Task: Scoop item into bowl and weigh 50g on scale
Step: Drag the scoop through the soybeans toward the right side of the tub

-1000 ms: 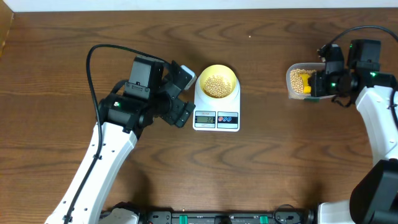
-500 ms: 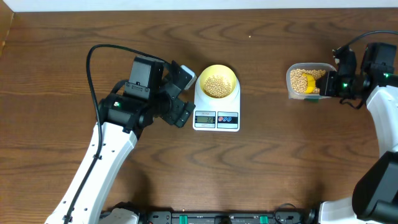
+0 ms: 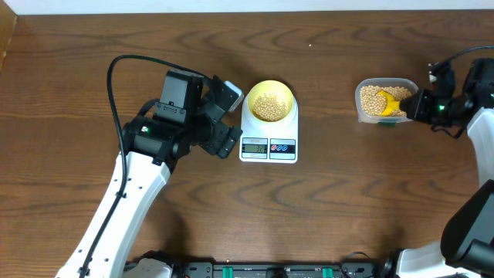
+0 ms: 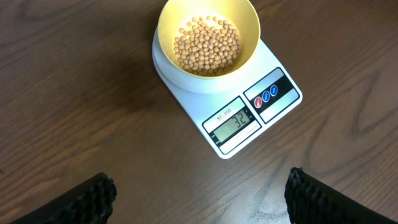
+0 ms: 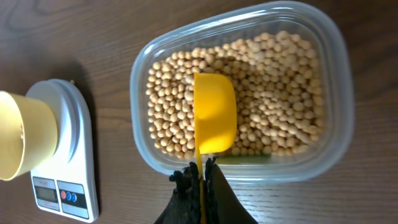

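The left tool (image 3: 229,118) is hanging just left of the scale (image 4: 186,99) with its jaws spread wide and nothing between them. The scale is sitting flat on the bench (image 3: 324,208), with its display (image 4: 234,120) on the near edge. The display appears to be reading 32, so by my judgement the load is falling short of target.

On the far half of the scale, the bowl (image 4: 163,37) is standing upright with a shallow layer of beans (image 4: 206,46) in it.

Well apart to the right, the right tool (image 5: 200,180) is clamping fully down on the thin handle of the scoop (image 5: 214,121). The scoop cup is tipped and dug into the beans inside the tub (image 5: 140,81), and beans are showing at its mouth.

Handling notes, as judgement:
- The beans are looking hard, dry and round, so they are likely to roll and spill freely. Take them up only in the scoop cup, held level.
- The scoop is looking like light, rigid plastic. The grip at the handle end is giving reach but little leverage.
- The bowl is looking light and easy to nudge off the scale, so pour without touching its rim.
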